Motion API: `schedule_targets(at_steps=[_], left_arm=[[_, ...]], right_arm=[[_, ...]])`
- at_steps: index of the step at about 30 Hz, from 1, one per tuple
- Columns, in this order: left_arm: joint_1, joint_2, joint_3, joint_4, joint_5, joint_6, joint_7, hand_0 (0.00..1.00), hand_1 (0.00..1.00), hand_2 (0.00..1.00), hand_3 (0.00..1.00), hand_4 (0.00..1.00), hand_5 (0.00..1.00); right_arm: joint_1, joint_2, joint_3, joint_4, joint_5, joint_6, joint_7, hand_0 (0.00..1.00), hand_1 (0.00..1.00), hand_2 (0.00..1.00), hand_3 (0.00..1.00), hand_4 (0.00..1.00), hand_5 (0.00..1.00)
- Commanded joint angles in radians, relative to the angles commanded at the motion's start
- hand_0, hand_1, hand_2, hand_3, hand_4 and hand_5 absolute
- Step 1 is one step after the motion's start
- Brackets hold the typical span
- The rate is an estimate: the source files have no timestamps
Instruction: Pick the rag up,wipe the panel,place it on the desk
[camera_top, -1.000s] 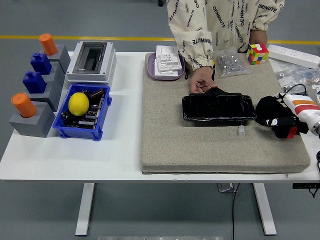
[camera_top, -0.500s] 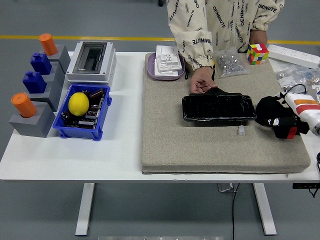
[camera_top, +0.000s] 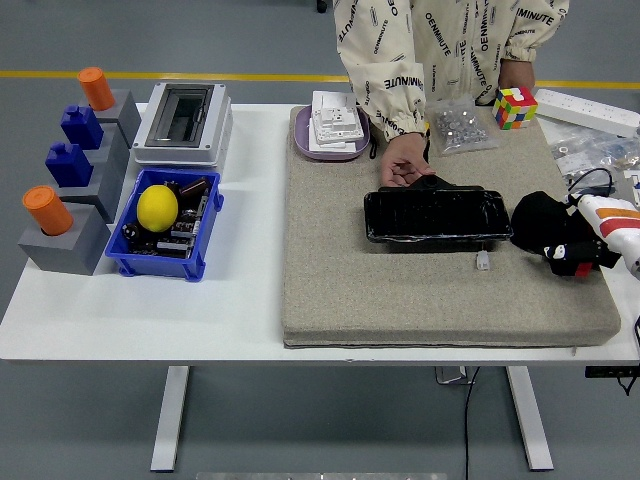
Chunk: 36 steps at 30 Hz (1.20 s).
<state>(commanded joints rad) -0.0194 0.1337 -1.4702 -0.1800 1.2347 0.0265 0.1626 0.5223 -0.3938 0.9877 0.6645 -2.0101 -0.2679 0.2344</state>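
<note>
Reaching for the black rag (camera_top: 540, 222) at the frame's right edge, the right hand (camera_top: 575, 250) has yet to clench it — panel (camera_top: 435, 215) unwiped, placing undone.

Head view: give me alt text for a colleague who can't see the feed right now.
The robot's right hand, entering from the right edge, reaches for a crumpled black rag on the beige felt mat, just right of a glossy black rectangular panel. A person's hand rests at the panel's far left corner. A blue plastic bin holding a yellow ball sits left.
</note>
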Motion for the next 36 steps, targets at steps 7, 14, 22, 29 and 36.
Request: schedule_targets(at_steps=[7,14,22,29,36], left_arm=[[-0.005,0.000,0.005,0.000,-0.003,0.000,-0.001,0.643,0.692,0.732,0.564,0.593,0.464],[-0.004,-0.002,0.002,0.000,-0.002,0.000,0.000,0.644,0.692,0.733,0.565,0.594,0.465],[-0.002,-0.002,-0.002,0.000,0.001,0.000,0.002,0.644,0.691,0.733,0.565,0.594,0.465],[-0.004,-0.001,0.001,0.000,0.000,0.000,0.000,0.644,0.691,0.733,0.564,0.593,0.464],[-0.004,-0.001,0.004,0.000,-0.001,-0.001,0.001,0.642,0.691,0.732,0.565,0.593,0.465]], right_arm=[[0.007,0.008,0.012,0.001,-0.001,-0.012,0.002,0.653,0.643,0.730,0.714,0.998,0.459],[0.006,0.019,0.029,0.002,-0.010,-0.006,-0.005,0.657,0.645,0.730,0.715,0.998,0.458],[0.004,0.027,0.031,-0.006,-0.011,-0.009,-0.003,0.656,0.645,0.731,0.713,0.998,0.456],[0.020,0.041,0.034,-0.016,-0.017,-0.012,-0.002,0.655,0.644,0.727,0.709,0.998,0.455],[0.028,0.057,0.043,-0.020,-0.022,-0.014,-0.002,0.655,0.643,0.728,0.698,0.998,0.455]])
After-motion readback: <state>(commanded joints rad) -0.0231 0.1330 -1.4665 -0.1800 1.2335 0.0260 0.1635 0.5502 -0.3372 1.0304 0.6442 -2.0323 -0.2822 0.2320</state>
